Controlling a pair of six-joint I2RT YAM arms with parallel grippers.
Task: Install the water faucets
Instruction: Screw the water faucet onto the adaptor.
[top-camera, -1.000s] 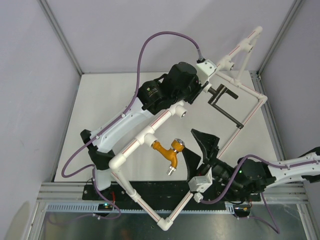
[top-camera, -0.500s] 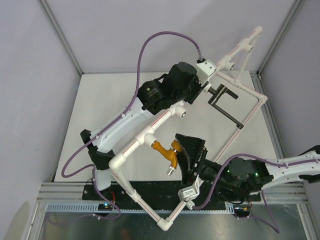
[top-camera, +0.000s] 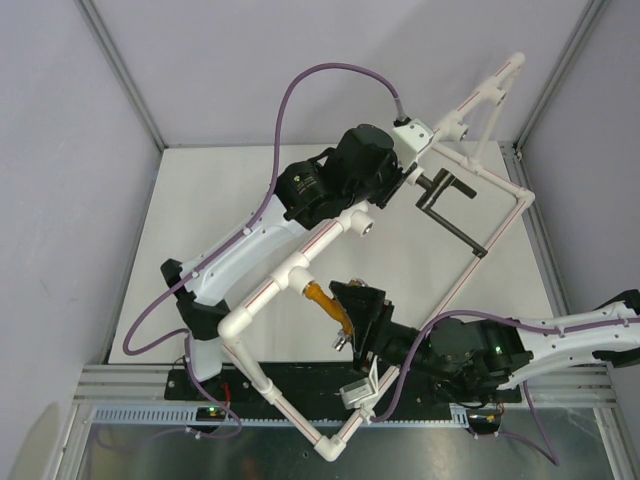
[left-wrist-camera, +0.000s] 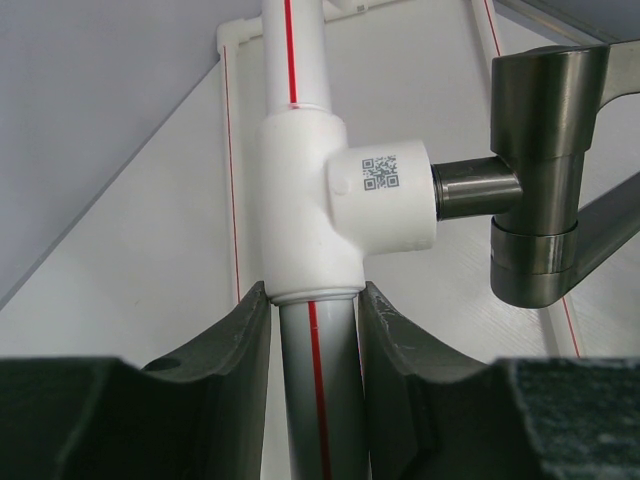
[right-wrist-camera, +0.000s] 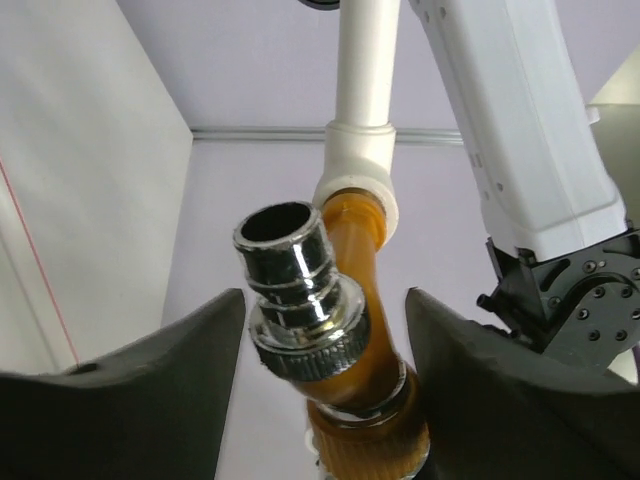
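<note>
Jaws of the left gripper (left-wrist-camera: 315, 330) clamp the white pipe (left-wrist-camera: 318, 400) below the tee fitting (left-wrist-camera: 305, 200) carrying the black tap (left-wrist-camera: 545, 180), evidently bracing the frame, while the right gripper (right-wrist-camera: 325, 320) stands open astride the socketed orange-brass tap (right-wrist-camera: 365, 250), probably to tighten it.

Pretty sure this is a robotics lab test cell, not anyone's home. I'm boxed in by plain pale wall panels (top-camera: 60, 150) set in aluminium posts (top-camera: 120, 72), over a white bench (top-camera: 200, 200) with a slotted metal rail (top-camera: 130, 380) along the near edge. Purple cables (top-camera: 300, 85) loop around, and the pipe frame (top-camera: 262, 295) has a QR sticker (left-wrist-camera: 379, 172).
</note>
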